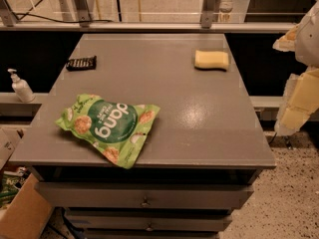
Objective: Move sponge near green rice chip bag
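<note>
Grey tabletop [199,114] bore pale yellow foam sponge [211,59], judged light, squashy, grippable across width; end effector [298,106] hovered right, fully open.

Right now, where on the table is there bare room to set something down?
Bare: the front right and middle, between the crinkled green chip bag and pale yellow foam sponge. Crowded: front left; a black ridged object sits back left. The end effector hangs beyond the right edge.

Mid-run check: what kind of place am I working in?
Probably a lab or office workspace: a grey drawer cabinet as the table, a cardboard box beside it, a speckled floor, a pump bottle on a ledge. The end effector hangs at the right edge.
</note>
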Available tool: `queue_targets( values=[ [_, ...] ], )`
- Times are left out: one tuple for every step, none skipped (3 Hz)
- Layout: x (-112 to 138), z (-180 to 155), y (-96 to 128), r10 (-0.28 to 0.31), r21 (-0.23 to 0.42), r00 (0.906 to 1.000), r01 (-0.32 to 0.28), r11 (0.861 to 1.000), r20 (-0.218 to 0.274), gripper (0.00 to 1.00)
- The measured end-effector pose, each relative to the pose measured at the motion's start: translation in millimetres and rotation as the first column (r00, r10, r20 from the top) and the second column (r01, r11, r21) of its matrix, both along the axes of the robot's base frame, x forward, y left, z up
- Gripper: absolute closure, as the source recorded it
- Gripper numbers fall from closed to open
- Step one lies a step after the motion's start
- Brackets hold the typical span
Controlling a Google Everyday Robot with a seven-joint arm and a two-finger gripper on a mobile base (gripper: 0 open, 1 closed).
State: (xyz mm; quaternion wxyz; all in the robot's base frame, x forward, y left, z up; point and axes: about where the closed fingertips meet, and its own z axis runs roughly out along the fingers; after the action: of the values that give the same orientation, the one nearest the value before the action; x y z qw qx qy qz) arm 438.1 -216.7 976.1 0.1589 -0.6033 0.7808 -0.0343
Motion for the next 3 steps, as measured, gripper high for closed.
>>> queue_targets(
  values=[
    [0.0, 0.0, 0.0, 0.000, 0.000, 1.0000, 0.000, 1.000, 0.000, 0.00],
    [11.2, -4.1, 2.9, 0.008, 0.015, 0.9997, -0.008, 1.000, 0.023, 0.00],
    [49.9, -16.7, 7.2, -0.017, 0.067, 0.9976, 0.013, 0.998, 0.067, 0.00]
  ],
)
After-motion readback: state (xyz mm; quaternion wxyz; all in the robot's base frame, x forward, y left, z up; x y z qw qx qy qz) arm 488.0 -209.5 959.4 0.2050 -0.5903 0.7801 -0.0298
